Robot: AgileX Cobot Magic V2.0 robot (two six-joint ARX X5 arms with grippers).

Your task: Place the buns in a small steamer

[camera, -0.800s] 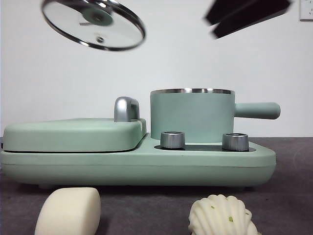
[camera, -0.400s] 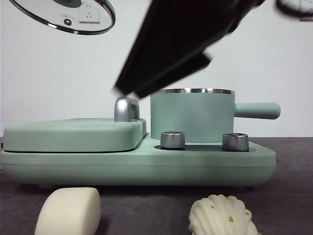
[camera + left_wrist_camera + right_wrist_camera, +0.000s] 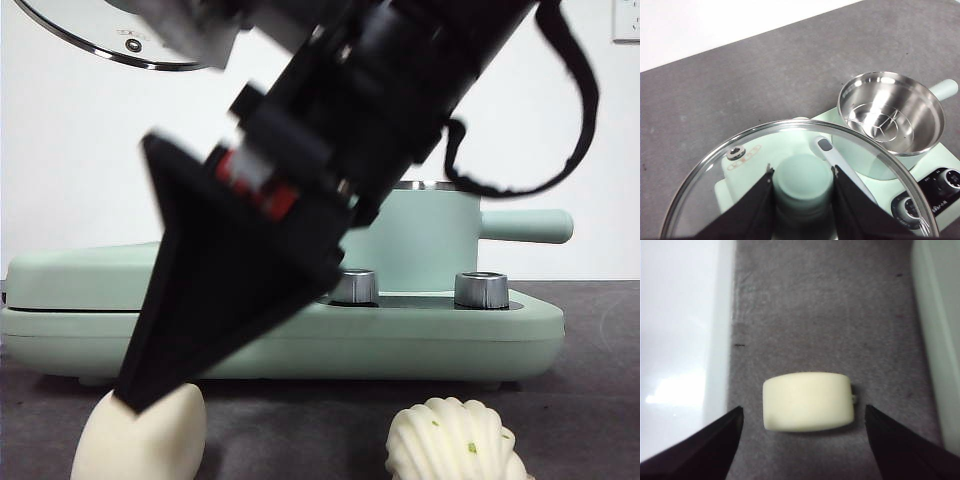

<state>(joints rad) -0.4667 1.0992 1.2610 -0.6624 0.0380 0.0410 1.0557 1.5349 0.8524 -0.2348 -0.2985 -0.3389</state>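
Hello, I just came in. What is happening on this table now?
The left gripper holds the glass lid by its green knob, up in the air, so the small steamer stands open with nothing but its rack inside. The right gripper is over the smooth bun, fingers open on either side, not touching it. The ridged bun lies on the table, untouched.

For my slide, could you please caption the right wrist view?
Open right pincer poised around smooth cream-white rounded-rectangular bun on grey table.

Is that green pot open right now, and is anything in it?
Open and empty of buns: the left gripper holds the glass lid aloft, and the small steamer shows only its bare steel rack.
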